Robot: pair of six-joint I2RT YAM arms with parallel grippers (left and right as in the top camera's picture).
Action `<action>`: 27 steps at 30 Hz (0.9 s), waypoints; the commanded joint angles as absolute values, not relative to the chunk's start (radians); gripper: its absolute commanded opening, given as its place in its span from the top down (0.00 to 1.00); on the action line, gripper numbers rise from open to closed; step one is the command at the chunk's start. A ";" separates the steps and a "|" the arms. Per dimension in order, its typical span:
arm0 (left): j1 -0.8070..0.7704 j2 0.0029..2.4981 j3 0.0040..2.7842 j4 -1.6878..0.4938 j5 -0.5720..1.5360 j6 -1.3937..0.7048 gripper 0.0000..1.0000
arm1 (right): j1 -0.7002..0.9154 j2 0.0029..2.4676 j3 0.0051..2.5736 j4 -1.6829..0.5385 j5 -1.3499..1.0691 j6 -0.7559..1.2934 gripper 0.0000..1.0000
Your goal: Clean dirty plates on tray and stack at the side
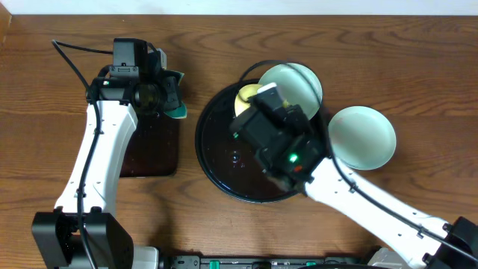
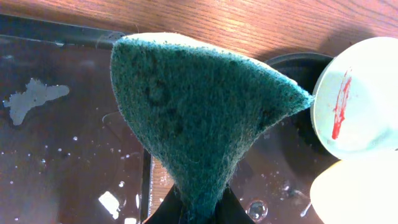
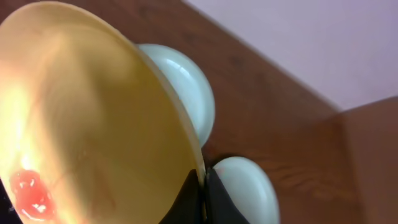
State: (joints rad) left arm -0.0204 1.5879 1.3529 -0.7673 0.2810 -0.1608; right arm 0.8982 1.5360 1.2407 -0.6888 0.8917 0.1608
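Observation:
My right gripper (image 3: 202, 186) is shut on the rim of the pale yellow plate (image 3: 81, 118) and holds it tilted over the big round black tray (image 1: 216, 161); a red smear shows on its face. In the overhead view only a bit of the yellow plate (image 1: 246, 97) shows beside the gripper (image 1: 261, 101). One mint-green plate (image 1: 299, 81) with a red smear (image 2: 339, 106) rests on the tray's far rim. The other mint-green plate (image 1: 364, 137) lies on the wood at the right. My left gripper (image 2: 202, 208) is shut on a green scouring pad (image 2: 199, 106), left of the tray.
A smaller rectangular black tray (image 1: 153, 146), wet with drops, lies under the left arm. Bare wood-grain tabletop (image 1: 388, 60) surrounds both trays. The table's back edge meets a pale wall.

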 commanded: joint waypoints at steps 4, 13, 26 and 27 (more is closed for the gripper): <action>-0.016 1.588 1.345 -0.771 0.268 -0.170 0.93 | 0.999 1.520 1.255 -0.683 1.257 0.112 0.99; -0.016 1.588 1.345 -0.775 0.268 -0.170 0.93 | 1.066 1.520 1.255 -0.629 1.462 0.024 0.99; -0.016 1.588 1.345 -0.778 0.268 -0.170 0.93 | 1.081 1.520 1.255 -0.628 1.453 0.060 0.99; -0.016 1.588 1.345 -0.778 0.268 -0.170 0.92 | 1.079 1.521 1.255 -0.628 1.419 0.071 0.99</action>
